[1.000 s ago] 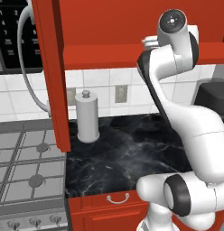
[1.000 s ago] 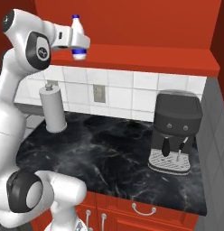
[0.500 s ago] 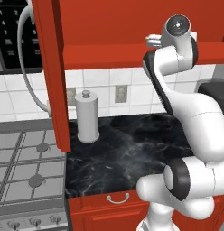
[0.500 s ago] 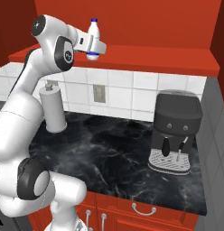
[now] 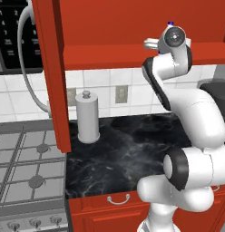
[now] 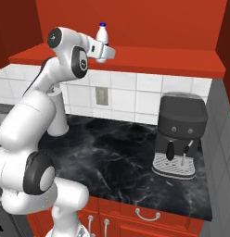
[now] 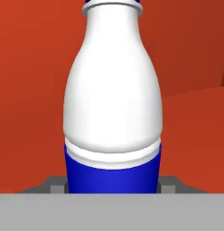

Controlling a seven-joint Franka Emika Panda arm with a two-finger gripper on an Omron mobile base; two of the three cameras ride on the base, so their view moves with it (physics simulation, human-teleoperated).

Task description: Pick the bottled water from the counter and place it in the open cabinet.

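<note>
The bottled water [image 6: 103,40] stands upright, white with a blue cap, and my gripper [image 6: 103,53] is shut on its lower part. It is held just above the front edge of the open cabinet's red shelf [image 6: 149,59]. I cannot tell whether its base touches the shelf. In the hand view the bottle [image 7: 113,90] looms close, its blue label band low between the fingertips [image 7: 54,184], with the red cabinet interior [image 7: 28,90] behind. From the left base, just the blue cap [image 5: 170,22] peeks over the wrist. The black counter [image 6: 117,157] lies far below.
The cabinet's tall red door panel [image 5: 51,72] hangs open at the left. A grey knobbed cylinder [image 5: 87,118] stands on the counter by the wall. A dark coffee machine [image 6: 179,135] sits at the right. A stove [image 5: 23,172] and a microwave [image 5: 12,36] are at the left.
The arm has swung further toward the cabinet. The bottle is still upright and now sits over the shelf's front edge.
</note>
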